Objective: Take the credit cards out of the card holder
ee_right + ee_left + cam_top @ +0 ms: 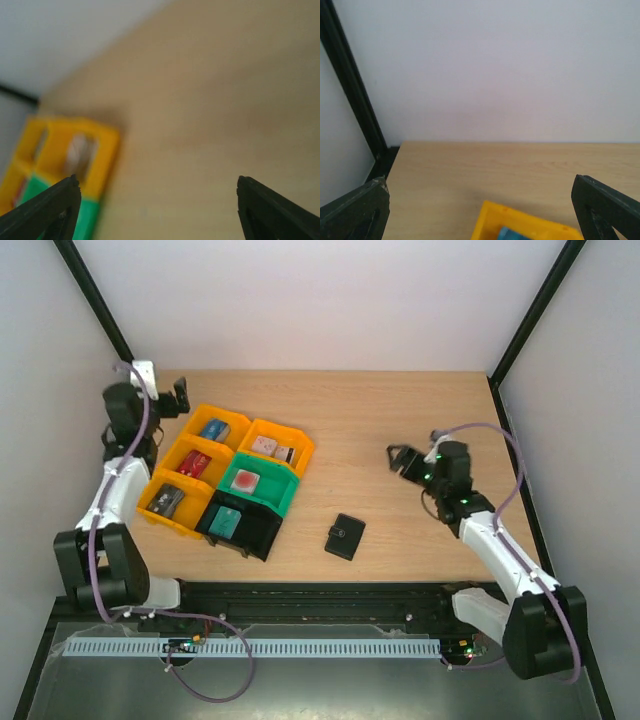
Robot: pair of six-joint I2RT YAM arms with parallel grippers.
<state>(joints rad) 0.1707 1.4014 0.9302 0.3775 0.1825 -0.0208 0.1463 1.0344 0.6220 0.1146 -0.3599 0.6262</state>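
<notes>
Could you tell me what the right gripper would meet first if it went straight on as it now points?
Probably the bare table: the open right gripper aims at wood, with the yellow bin left of its line. Depth is unclear, so this is a guess.

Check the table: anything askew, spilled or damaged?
Nothing spilled or damaged. The bins sit skewed on the table, and the card holder lies closed and slightly rotated, apart from them.
</notes>
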